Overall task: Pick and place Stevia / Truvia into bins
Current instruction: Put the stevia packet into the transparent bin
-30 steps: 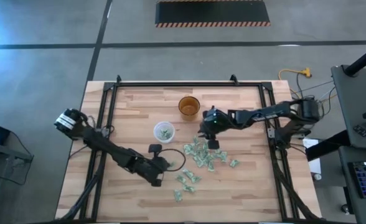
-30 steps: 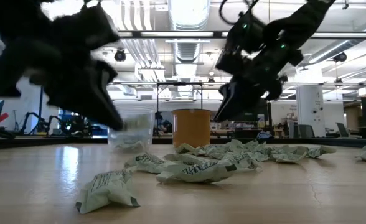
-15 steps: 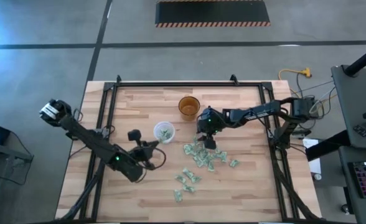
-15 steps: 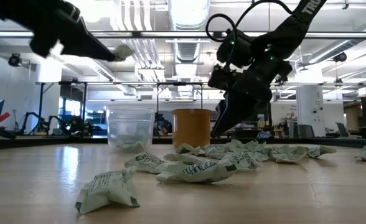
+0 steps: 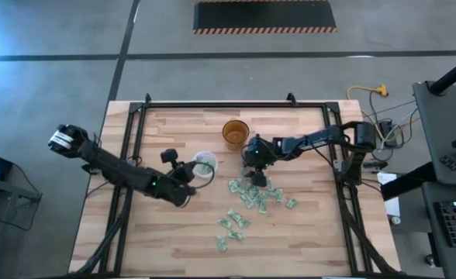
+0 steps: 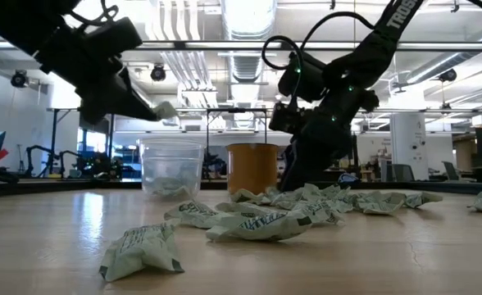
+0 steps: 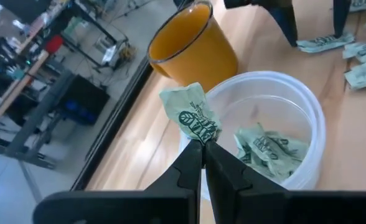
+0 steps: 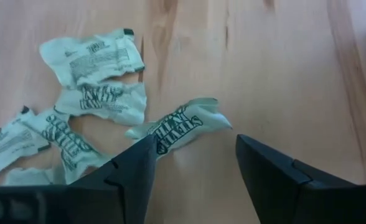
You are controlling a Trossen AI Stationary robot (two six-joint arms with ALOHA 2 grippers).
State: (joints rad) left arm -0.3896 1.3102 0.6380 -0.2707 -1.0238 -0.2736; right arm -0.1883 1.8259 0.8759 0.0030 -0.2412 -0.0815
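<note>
1. Stevia sachets, small flat crumpled packets of pale green and white paper (image 5: 251, 195), lie scattered on the light wooden slatted table (image 5: 305, 232), most of them in a loose heap near its middle and a few more toward the near edge (image 5: 229, 225).
2. One pale green sachet (image 7: 192, 118) is pinched between the closed fingers of the left gripper (image 7: 203, 149), held in the air just above the rim of the small round translucent whitish plastic cup (image 7: 307, 124).
3. That cup already holds at least one crumpled sachet (image 7: 270, 149) at its bottom.
4. An amber-brown round cup (image 5: 235, 133) stands just beside the whitish cup (image 5: 204, 164), farther from the low camera.
5. The right gripper (image 8: 192, 165) is low over the far edge of the heap, its jaws spread wide with nothing between them.
6. Just ahead of its dark fingers (image 8: 133, 171) a twisted sachet (image 8: 183, 124) lies on the wood, with more packets (image 8: 93, 59) beside it.
7. In the low view the left gripper (image 6: 155, 108) hangs above the whitish cup (image 6: 171, 168).
</note>
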